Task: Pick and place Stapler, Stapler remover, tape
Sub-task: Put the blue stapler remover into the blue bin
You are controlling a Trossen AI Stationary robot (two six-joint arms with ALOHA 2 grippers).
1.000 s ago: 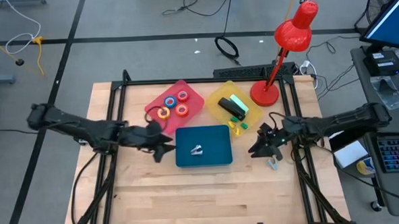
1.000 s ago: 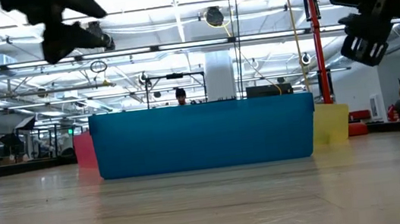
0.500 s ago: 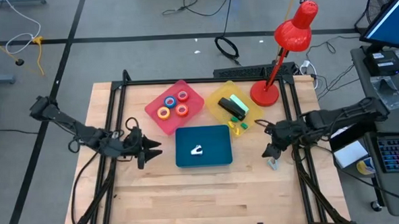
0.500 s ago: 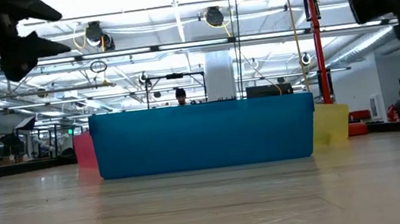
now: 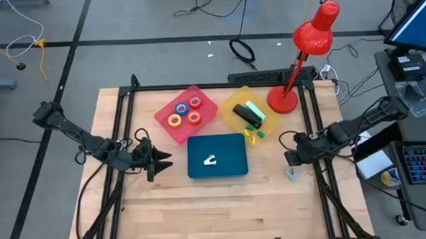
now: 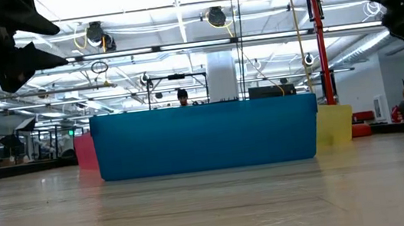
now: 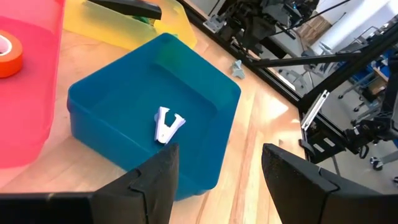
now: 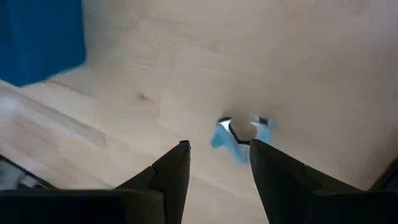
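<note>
Two staple removers remain separate: a white stapler remover (image 7: 166, 126) lies in the blue bin (image 5: 233, 165), and a light-blue one (image 8: 241, 135) lies on the desk (image 5: 203, 213). Right gripper (image 8: 217, 165), jaws spread, hovers above it; descend straight, centring it. Left gripper (image 7: 214, 168) waits, jaws spread.

Wooden worktop (image 5: 202, 206) carrying three shallow plastic trays grouped near its far edge. Pink square tray (image 5: 186, 113), toward the far-left corner, holds the small ring-shaped tape rolls (image 5: 184, 112). Yellow square tray (image 5: 249, 116), to its right, holds the black stapler (image 5: 248, 116). Blue rectangular tray (image 5: 217, 156), nearer the worktop's middle and in front of the other two, holds the small white staple remover (image 5: 210, 161). Red desk lamp (image 5: 294, 69) stands at the far-right corner, just beside the yellow tray. A second, light-blue staple remover (image 5: 292, 174) lies on the bare wood near the right edge, well right of the blue tray.
</note>
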